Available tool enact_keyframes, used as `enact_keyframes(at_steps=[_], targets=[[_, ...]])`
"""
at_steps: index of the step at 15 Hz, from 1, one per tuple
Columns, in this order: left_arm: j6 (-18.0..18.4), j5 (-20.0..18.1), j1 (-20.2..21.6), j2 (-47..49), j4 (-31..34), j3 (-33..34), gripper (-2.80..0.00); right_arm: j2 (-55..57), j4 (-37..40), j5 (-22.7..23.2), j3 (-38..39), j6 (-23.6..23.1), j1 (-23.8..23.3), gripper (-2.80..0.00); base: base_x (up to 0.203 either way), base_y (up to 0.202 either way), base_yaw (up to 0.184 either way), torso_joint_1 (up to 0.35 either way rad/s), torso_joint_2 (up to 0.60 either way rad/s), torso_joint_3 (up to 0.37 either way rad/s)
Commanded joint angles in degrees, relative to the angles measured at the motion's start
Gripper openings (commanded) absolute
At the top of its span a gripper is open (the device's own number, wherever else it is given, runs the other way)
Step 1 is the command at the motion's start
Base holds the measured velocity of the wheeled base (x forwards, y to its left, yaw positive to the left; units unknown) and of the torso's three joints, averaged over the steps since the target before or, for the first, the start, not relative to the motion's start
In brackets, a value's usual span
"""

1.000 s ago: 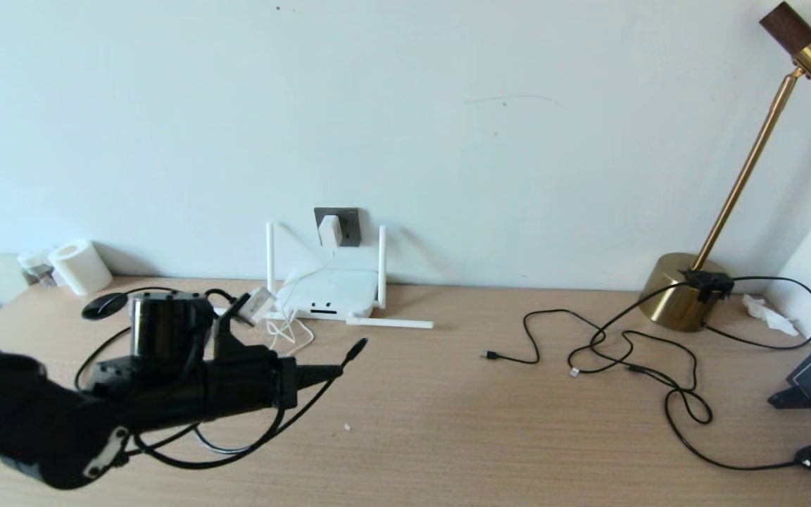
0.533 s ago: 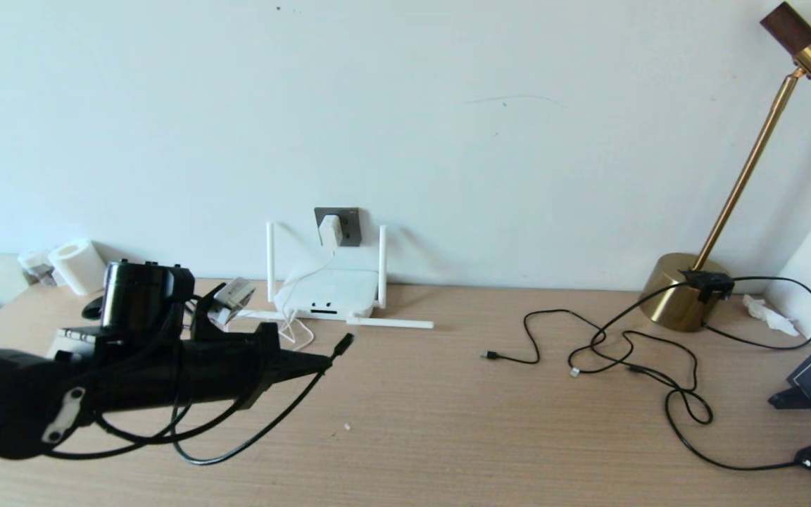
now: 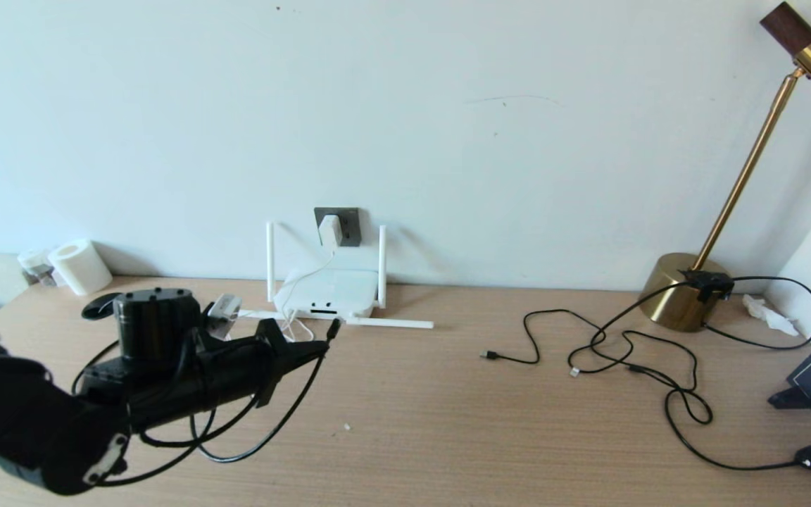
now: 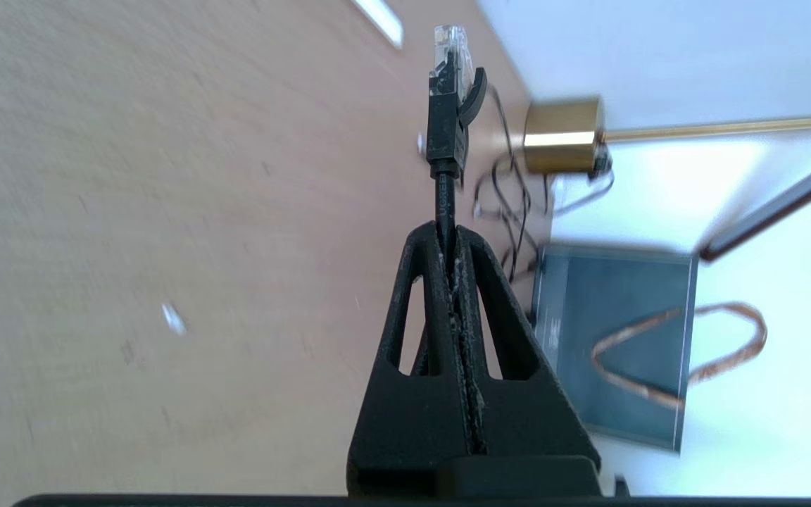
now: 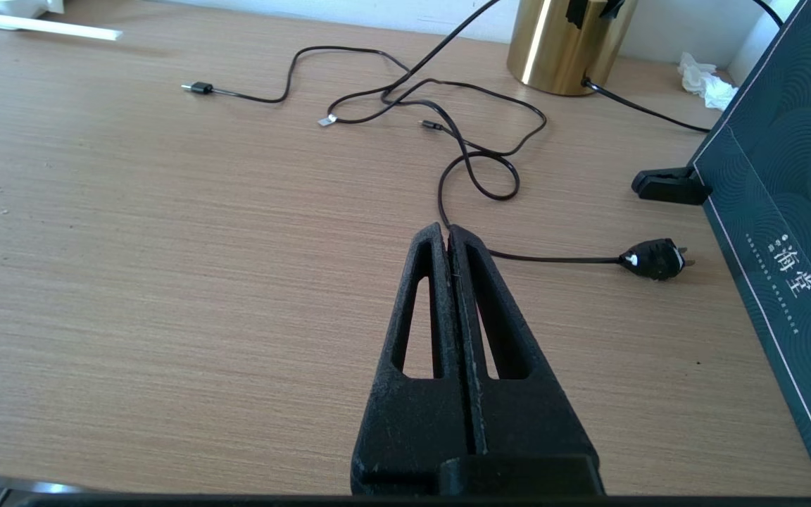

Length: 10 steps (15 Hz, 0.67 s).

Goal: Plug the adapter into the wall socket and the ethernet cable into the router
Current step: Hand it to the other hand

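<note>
The left tool (image 3: 321, 345), squeezed tight on the ethernet cable (image 4: 444, 134), has carried its clear plug much closer to the router (image 3: 328, 290) at the wall, so plugging in looks near; the adapter (image 3: 329, 230) already sits in the wall socket (image 3: 348, 224).

router (image 3: 327, 294) ports too small to read; left arm hides cable slack, lower left. Lamp (image 3: 743, 176) head cut off upper right.

The white adapter (image 3: 329, 230) sits in the grey wall socket (image 3: 346, 225). At six o'clock below it lies the white router (image 3: 328, 290). The black ethernet cable (image 3: 333, 328) has its plug just at five o'clock of the router.
</note>
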Motion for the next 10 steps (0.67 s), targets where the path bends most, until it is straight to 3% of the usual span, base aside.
enact_keyframes(at_steps=[1,3,5,10], targets=[[-2.11,0.12,1.48,10.66,-15.45,3.14,-2.80,0.00,0.02,0.05,-0.01,-0.06,0.02,-2.80,0.000,0.000,0.000,0.000,0.00,0.000],[-5.29,0.29,3.07,16.65,-24.29,4.07,-2.80,0.09,0.02,0.05,-0.01,-0.06,0.02,-2.80,0.000,0.000,0.000,0.000,0.00,0.000],[-6.52,0.30,5.37,20.21,-27.61,3.03,-2.80,0.09,0.02,0.05,-0.01,-0.06,0.02,-2.80,0.000,0.000,0.000,0.000,0.00,0.000],[-6.45,0.01,7.43,21.01,-24.48,0.03,-2.80,0.09,0.02,0.05,-0.01,-0.06,0.02,-2.80,0.000,0.000,0.000,0.000,0.00,0.000]])
